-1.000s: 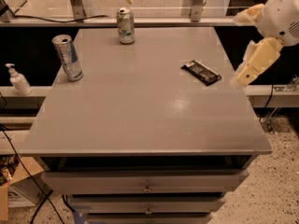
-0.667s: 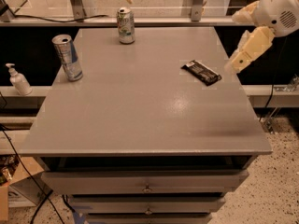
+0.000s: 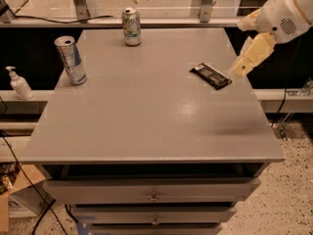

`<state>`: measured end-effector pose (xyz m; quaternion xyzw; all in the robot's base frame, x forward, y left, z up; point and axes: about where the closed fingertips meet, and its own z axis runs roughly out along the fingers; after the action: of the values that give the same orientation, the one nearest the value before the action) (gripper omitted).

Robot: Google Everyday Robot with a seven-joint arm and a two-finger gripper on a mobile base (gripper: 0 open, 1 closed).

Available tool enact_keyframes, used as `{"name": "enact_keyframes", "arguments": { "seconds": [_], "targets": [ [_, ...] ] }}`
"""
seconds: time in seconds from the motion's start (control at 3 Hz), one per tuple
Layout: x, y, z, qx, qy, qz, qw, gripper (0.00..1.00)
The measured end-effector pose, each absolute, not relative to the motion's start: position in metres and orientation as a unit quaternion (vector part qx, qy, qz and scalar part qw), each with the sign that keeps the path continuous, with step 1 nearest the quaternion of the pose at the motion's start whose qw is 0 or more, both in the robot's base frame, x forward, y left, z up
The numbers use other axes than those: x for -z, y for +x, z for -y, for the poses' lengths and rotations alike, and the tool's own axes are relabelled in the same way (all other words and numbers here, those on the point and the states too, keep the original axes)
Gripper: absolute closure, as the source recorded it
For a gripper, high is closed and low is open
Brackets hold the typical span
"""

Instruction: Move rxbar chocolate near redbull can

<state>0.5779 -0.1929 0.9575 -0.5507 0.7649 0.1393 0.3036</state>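
Observation:
The rxbar chocolate, a flat black wrapper bar, lies on the grey table near its right edge. The redbull can, slim, silver and blue, stands upright at the table's left edge, far from the bar. My gripper hangs just right of the bar, above the table's right edge. It is open and empty, and its lower cream finger points down toward the bar's right end without touching it.
A shorter silver, green and white can stands at the back of the table, left of centre. A white pump bottle sits on a ledge left of the table. Drawers lie below the front edge. A railing runs along the back.
The gripper has shifted a little left, closer to the bar's right end. The bar and both cans have not moved.

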Motion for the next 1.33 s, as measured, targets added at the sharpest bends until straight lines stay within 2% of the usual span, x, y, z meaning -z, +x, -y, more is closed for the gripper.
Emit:
{"name": "enact_keyframes", "arguments": {
  "seconds": [1.33],
  "targets": [
    [-0.852, 0.667, 0.183, -0.201, -0.470, -0.788, 0.344, 0.00]
  ]
}}
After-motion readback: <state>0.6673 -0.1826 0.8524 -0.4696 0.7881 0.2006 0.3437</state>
